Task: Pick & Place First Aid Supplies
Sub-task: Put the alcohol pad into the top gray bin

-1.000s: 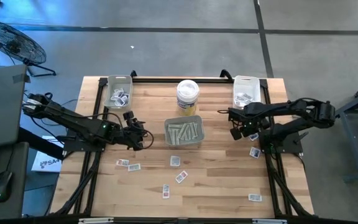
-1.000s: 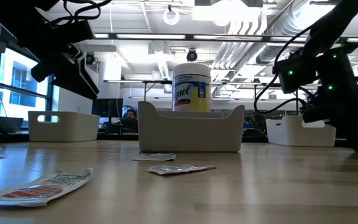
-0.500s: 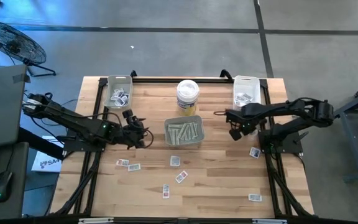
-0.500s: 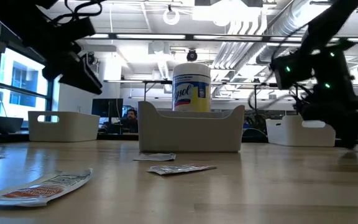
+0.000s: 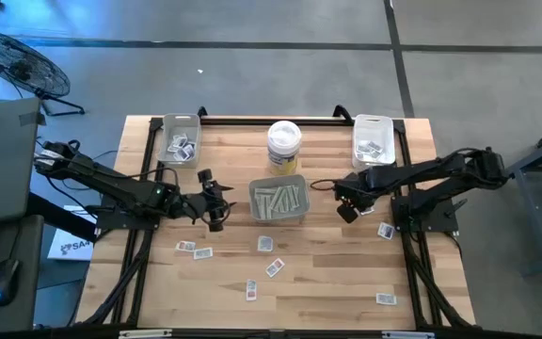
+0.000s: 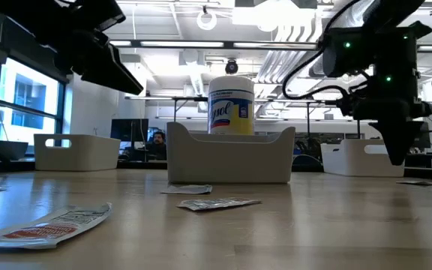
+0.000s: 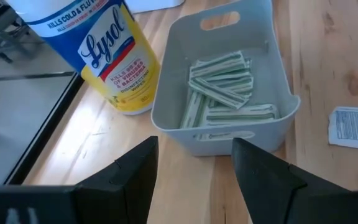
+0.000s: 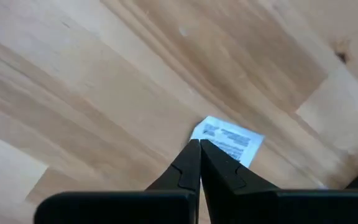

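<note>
The left gripper [image 5: 216, 200] hangs with its fingers spread, empty, just left of the grey tray [image 5: 278, 201] at the table's middle, which holds the long green-striped strips [image 7: 224, 87]. The Lysol tub [image 5: 283, 147] stands right behind that tray. The right gripper [image 5: 343, 201] is on the tray's other side, fingers [image 8: 191, 163] pinched together; a small white printed packet [image 8: 229, 139] shows just past the tips, though it seems to lie on the wood rather than in the grip. More packets [image 5: 269, 256] lie scattered across the near half of the table [image 5: 327, 282].
</note>
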Available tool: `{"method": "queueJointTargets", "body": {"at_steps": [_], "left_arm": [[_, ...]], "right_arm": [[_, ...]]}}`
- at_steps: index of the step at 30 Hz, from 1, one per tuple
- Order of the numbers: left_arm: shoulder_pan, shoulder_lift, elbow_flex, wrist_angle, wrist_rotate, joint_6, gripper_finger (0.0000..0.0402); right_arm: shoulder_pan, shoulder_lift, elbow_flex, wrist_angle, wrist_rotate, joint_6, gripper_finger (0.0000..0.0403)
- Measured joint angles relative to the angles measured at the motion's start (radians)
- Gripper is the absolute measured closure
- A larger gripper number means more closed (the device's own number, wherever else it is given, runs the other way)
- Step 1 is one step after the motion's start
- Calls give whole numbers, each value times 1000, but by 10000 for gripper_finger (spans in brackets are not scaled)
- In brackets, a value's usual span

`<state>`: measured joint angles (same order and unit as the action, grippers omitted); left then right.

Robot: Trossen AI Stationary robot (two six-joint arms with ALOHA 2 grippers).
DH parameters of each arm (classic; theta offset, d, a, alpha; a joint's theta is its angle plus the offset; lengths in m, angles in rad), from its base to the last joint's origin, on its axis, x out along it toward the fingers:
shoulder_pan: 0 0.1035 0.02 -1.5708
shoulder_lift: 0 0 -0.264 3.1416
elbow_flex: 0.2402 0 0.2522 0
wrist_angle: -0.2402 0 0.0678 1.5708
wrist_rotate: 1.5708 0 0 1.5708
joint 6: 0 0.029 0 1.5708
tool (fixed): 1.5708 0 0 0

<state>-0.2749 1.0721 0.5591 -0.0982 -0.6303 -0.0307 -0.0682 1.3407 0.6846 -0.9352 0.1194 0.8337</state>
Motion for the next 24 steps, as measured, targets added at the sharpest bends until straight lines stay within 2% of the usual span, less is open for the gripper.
{"method": "queueJointTargets", "body": {"at_steps": [3,7,14,24], "left_arm": [[0,0,0,-1,-1,-1,202],[0,0,0,-7,-1,-3,202],[0,0,0,-10,-1,-3,202],[0,0,0,-10,-1,-2,202]], "right_arm": [[20,0,-17,-1,-1,32,388],[44,0,-42,6,-65,52,358],[69,0,-103,41,-69,49,312],[69,-1,-125,110,-93,8,300]]}}
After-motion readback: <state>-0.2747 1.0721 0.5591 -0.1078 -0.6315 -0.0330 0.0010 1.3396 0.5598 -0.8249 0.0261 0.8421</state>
